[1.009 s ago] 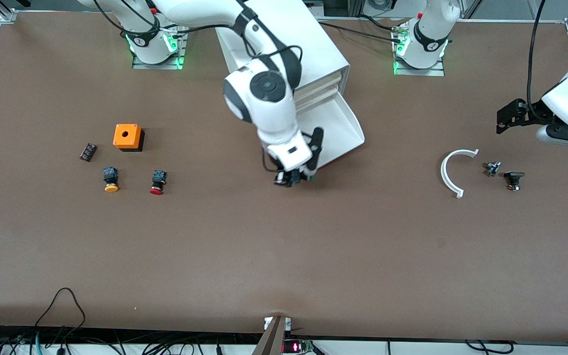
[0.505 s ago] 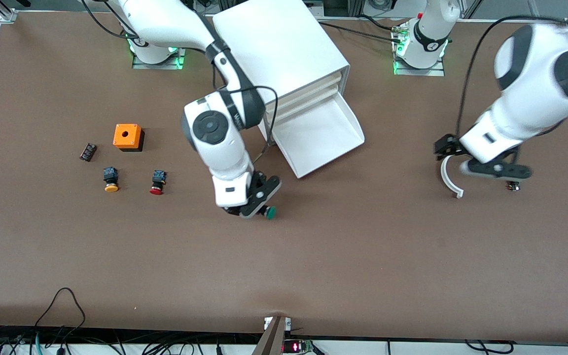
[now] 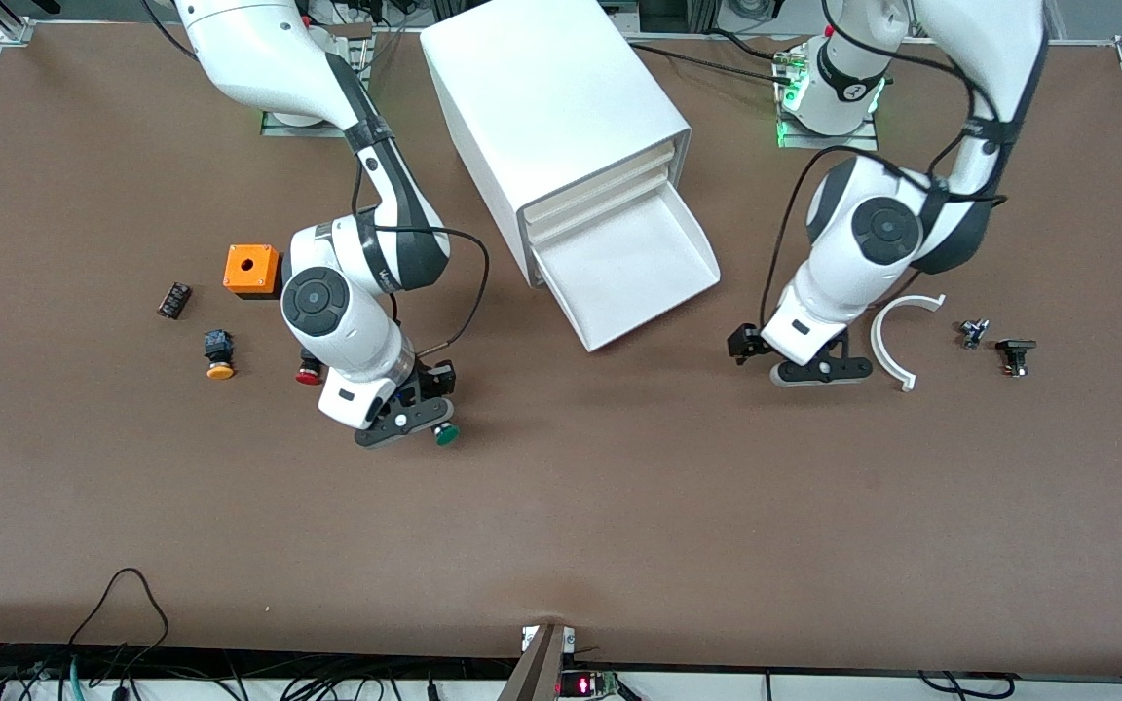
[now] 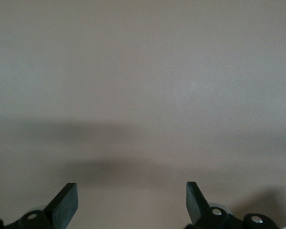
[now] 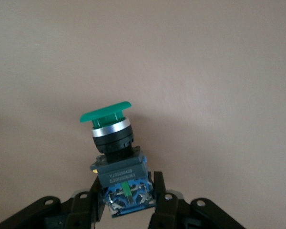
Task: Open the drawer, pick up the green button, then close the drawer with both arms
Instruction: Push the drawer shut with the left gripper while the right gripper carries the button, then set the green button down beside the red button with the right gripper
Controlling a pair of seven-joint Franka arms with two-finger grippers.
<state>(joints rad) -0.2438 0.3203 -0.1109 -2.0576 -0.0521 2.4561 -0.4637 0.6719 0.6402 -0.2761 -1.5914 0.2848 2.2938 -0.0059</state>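
My right gripper [image 3: 422, 421] is clamped on the button [image 5: 115, 160], fingers pinching the black-and-blue blocky body while the round green cap [image 3: 446, 435] projects past the fingertips. I hold it low over bare table, with the red-capped button [image 3: 308, 373] toward the right arm's end of the table from my fingers.

Handling, as I judge it: the button is light, rigid moulded plastic with a metal-looking collar under the cap. The flat sides of the body are the correct grip surfaces; the smooth domed cap would slip and should not be pinched. Not fragile, but top-heavy once released, so it may tip onto its side.

My left gripper [image 3: 787, 356] hangs with its fingers [image 4: 64, 204] spread wide and nothing between them, over matte brown table near the curved white bracket [image 3: 890, 340].

The drawer [image 3: 627, 268] stands pulled out of the white cabinet [image 3: 551, 107], between my two grippers: thin glossy white plastic, shallow, probably flexible at its rim. I would push squarely on its front edge.
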